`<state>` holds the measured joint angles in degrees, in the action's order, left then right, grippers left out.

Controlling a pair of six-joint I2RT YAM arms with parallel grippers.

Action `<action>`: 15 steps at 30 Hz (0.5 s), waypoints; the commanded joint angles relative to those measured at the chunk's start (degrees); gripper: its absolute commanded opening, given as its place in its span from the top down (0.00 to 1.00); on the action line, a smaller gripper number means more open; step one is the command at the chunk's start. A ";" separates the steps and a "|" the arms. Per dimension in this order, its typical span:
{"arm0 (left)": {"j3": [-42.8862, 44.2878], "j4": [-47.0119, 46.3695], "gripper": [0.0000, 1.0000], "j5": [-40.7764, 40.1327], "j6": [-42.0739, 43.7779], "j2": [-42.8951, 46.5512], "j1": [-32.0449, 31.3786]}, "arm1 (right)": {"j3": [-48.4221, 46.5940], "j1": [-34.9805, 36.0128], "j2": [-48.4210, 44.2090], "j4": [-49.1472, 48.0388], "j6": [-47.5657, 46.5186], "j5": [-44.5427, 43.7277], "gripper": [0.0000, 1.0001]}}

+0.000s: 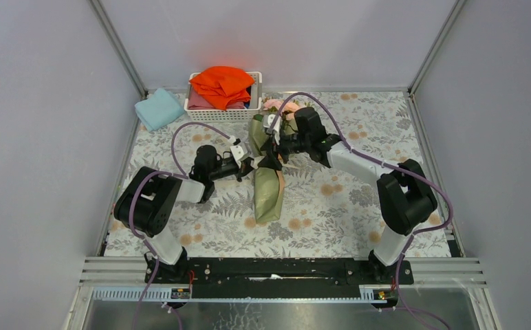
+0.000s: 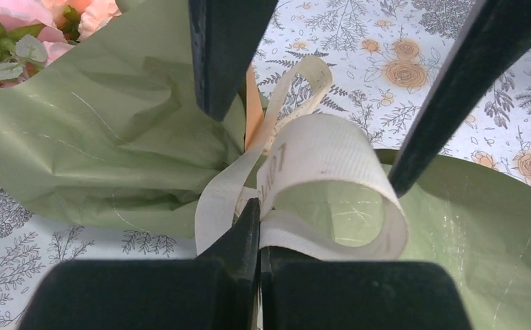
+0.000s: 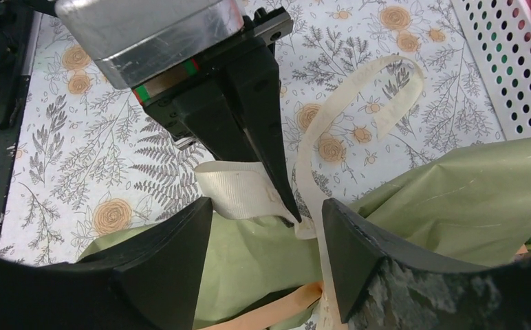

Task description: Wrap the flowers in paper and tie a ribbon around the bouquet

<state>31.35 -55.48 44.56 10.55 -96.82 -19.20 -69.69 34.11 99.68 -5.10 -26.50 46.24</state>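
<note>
Two: counted that many pincers at the cinched waist of the bouquet (image 1: 268,191). Found the bouquet lying flat mid-tabletop (image 1: 359,206), pale pink flowers (image 1: 281,107) at its far end and a narrow tail at its near end. Made out olive-green paper (image 2: 98,137) as its wrap, with a peach edge peeking out at the waist. Saw the cream ribbon (image 2: 331,148) bunched at that waist, curled into one broad loop above the paper, with a loose end arching off the bouquet over the tabletop. Noted the left pincer (image 2: 259,218) clenched on the ribbon right at the waist, fingers pressed together with the strip between them. Noted the right pincer (image 3: 266,206) released, fingers spread to either side of the ribbon loop, gripping nothing. Spotted a white perforated basket (image 1: 225,114) just left of the bouquet's bloom end, an orange cloth (image 1: 221,82) heaped in it, and a folded light-blue cloth (image 1: 158,108) further left of the blooms.
</note>
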 commanded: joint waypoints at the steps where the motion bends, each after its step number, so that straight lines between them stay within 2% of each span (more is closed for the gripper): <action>1: 1.07 -0.16 1.00 -0.02 2.47 0.31 -0.13 | 0.28 0.91 0.11 -5.20 0.83 2.96 0.38; 4: 1.15 0.00 1.00 0.06 2.51 0.22 -0.22 | 1.19 1.51 0.30 -6.84 2.85 4.39 0.55; 9: 1.86 1.26 1.00 -0.25 2.61 -0.02 -0.31 | 1.05 2.21 0.49 -7.87 3.89 5.66 0.57; 10: 1.97 1.41 1.00 -0.26 2.63 -0.06 -0.31 | 0.98 2.19 0.56 -7.55 3.65 5.70 0.61; 13: 2.21 1.71 1.00 -0.35 2.60 -0.11 -0.31 | 0.60 2.24 0.53 -6.45 3.63 5.71 0.87; 15: 2.44 1.94 1.00 -0.43 2.72 -0.16 -0.29 | 0.16 2.18 0.07 -4.73 3.03 5.10 1.00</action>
<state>32.27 -53.06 44.56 11.62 -96.82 -19.22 -68.36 35.90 100.27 -9.69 -23.27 50.04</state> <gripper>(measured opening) 0.007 0.097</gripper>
